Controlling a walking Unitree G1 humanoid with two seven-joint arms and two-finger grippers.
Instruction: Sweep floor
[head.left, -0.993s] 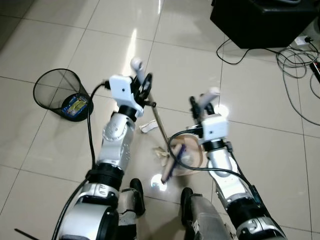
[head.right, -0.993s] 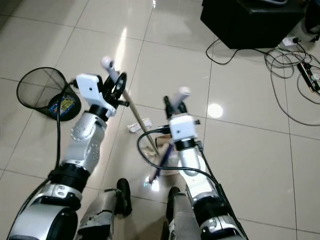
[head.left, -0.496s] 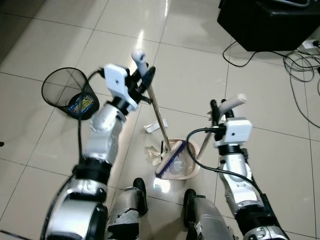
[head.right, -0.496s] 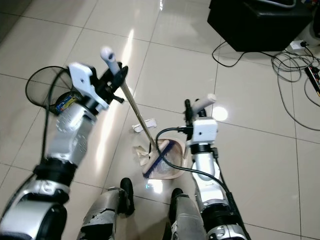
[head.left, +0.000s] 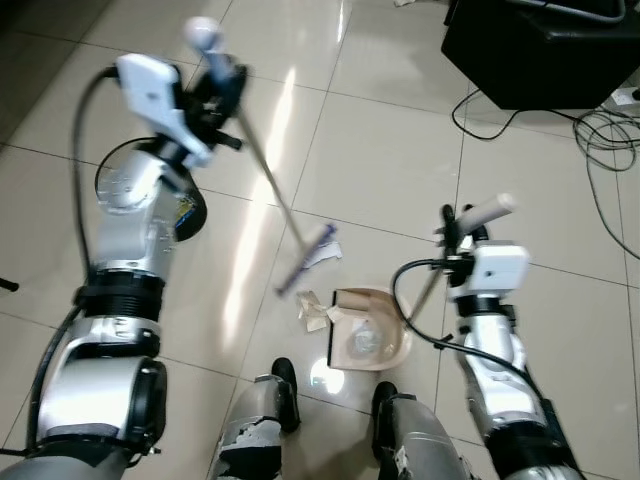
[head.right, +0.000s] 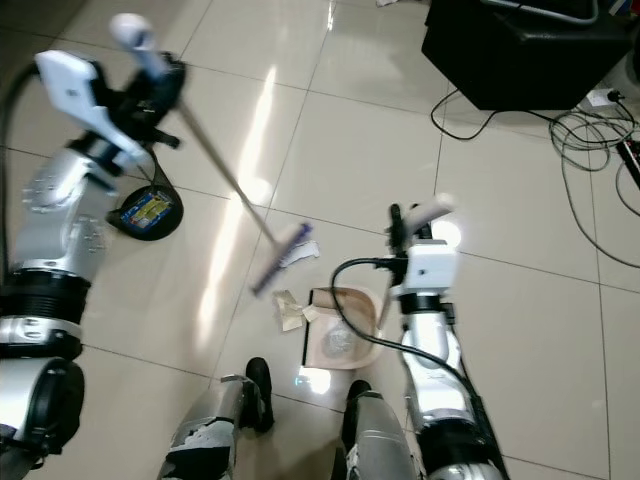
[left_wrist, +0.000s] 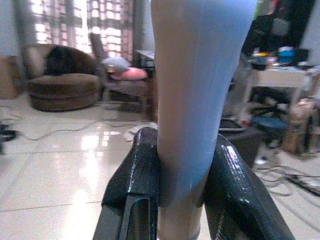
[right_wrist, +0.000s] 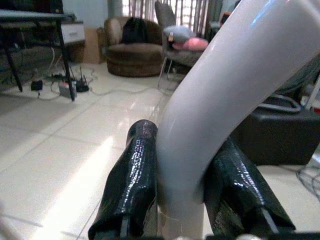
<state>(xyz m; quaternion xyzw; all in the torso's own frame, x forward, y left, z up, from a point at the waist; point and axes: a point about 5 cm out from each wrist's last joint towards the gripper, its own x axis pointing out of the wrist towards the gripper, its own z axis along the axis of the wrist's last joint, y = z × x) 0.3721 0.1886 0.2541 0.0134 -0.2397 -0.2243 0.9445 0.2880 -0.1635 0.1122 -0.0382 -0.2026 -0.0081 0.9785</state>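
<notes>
L tool (head.left: 222, 88) at 10 o'clock is clamped on the pale grip of the thin metal-handled broom (head.left: 268, 188), whose purple-bristled head (head.left: 305, 258) hangs tilted just above the glossy beige tile floor (head.left: 380, 150) near centre. R tool (head.left: 462, 222) at 4 o'clock grips the white dustpan handle (head.left: 488, 209); the tan plastic dustpan (head.left: 368, 330) sits at 6 o'clock w/ crumpled paper scraps (head.left: 312, 311) touching its 9 o'clock edge. Black mesh bin (head.right: 148, 212) lies at 9 o'clock behind the L arm.

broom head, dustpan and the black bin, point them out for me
broom head (head.left: 305, 259), left eye view, middle of the purple bristle bar.
dustpan (head.left: 392, 340), left eye view, bare tan wall of the pan.
black bin (head.right: 147, 211), right eye view, the base showing beside the left arm.
</notes>
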